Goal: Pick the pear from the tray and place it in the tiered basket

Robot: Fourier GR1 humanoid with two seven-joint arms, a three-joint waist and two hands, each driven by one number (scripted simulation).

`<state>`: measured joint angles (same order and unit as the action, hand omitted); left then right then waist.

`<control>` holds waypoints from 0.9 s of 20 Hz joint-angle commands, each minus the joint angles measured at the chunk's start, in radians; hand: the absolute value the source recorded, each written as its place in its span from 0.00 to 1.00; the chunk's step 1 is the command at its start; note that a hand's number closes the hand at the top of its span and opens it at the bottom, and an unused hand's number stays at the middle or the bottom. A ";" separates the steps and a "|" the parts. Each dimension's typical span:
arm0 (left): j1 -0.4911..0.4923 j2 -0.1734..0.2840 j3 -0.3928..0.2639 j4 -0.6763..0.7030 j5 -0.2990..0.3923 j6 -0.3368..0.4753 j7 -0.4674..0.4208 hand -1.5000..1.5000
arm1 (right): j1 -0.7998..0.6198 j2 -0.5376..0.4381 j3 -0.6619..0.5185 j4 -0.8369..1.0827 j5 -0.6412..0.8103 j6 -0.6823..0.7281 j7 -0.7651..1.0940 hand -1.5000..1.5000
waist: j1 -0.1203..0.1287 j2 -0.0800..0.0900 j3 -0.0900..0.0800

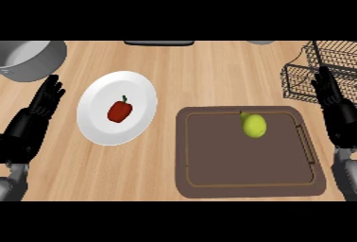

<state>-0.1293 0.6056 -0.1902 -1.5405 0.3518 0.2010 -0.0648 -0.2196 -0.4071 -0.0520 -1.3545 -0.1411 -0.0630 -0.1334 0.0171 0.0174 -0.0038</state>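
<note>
Pear (254, 125) on brown tray (230, 179), upper right part | tiered basket (307, 75) just beyond tray's right corner | I see left hand (31, 123) and right hand (336, 111) both open, holding nothing

There is one view, from the robot's head. It looks steeply down at the counter (209, 71), with the brown tray (251, 184) at the lower right of the view.
</note>
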 commanded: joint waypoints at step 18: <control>-0.036 -0.237 -0.156 0.184 -0.016 -0.110 -0.072 0.50 | -0.583 0.095 -0.101 0.660 -0.319 0.079 0.623 0.00 | 0.014 -0.004 0.004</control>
<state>-0.1668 0.3697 -0.3575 -1.3856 0.3243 0.1261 -0.1185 -0.7087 -0.1869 -0.1606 -0.7825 -0.4799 -0.0962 0.4229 0.0305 0.0152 0.0002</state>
